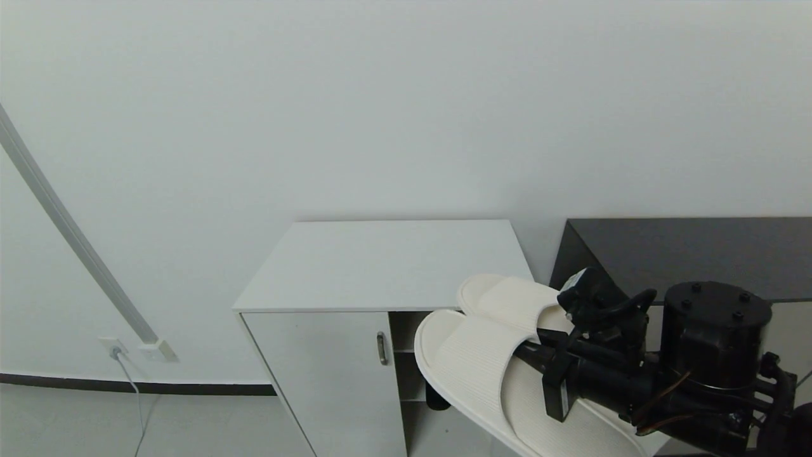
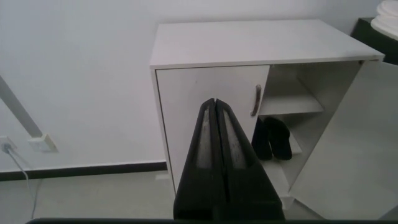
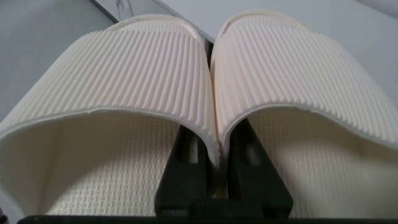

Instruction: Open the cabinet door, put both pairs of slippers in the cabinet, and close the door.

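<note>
A white cabinet (image 1: 380, 263) stands against the wall; its left door (image 1: 323, 374) is closed and its right door (image 2: 357, 143) is swung open, baring the shelves. A pair of black slippers (image 2: 273, 138) stands on a lower shelf inside. My right gripper (image 1: 539, 355) is shut on a pair of white ribbed slippers (image 1: 482, 349), pinching their inner walls together (image 3: 211, 124), in front of the open compartment and level with the cabinet top. My left gripper (image 2: 215, 124) is shut on nothing, held away from the cabinet and pointing at the closed left door (image 2: 205, 93).
A dark table (image 1: 685, 254) adjoins the cabinet on the right. On the wall to the left are a slanted cable duct (image 1: 63, 222) and a socket (image 1: 113, 348) with a cord. Bare floor (image 1: 190, 425) lies left of the cabinet.
</note>
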{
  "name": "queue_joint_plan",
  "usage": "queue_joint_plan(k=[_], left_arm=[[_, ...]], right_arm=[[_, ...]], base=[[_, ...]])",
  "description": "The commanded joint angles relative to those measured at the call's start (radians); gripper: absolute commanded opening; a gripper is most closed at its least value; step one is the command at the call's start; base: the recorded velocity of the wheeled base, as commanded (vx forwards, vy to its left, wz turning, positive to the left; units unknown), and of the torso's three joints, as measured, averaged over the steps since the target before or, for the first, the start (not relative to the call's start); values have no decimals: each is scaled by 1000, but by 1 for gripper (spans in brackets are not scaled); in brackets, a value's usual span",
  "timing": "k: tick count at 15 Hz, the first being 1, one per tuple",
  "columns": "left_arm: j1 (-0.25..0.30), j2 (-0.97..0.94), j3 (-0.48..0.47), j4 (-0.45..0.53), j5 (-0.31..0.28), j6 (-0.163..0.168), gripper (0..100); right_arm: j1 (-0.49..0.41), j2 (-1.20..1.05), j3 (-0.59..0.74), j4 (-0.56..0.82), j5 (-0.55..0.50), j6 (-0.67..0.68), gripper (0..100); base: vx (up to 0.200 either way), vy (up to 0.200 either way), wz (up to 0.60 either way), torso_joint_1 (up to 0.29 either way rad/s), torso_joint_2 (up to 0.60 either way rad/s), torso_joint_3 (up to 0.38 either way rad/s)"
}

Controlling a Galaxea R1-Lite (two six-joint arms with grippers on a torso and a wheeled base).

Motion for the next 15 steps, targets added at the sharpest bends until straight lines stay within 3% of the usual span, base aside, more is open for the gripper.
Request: queue_joint_plan(k=[1,12,15], left_arm=[[0,1,0,0,0,0,0],[0,1,0,0,0,0,0],[0,1,2,0,0,0,0]], right_arm=[[-2,0,1,0,-1,0,0],[1,-2,9,0,15,-2,0],[1,-2,9,0,15,-2,0]], base=[[0,0,0,0,0,0],[0,0,0,0,0,0],[0,0,0,-134,312,170]])
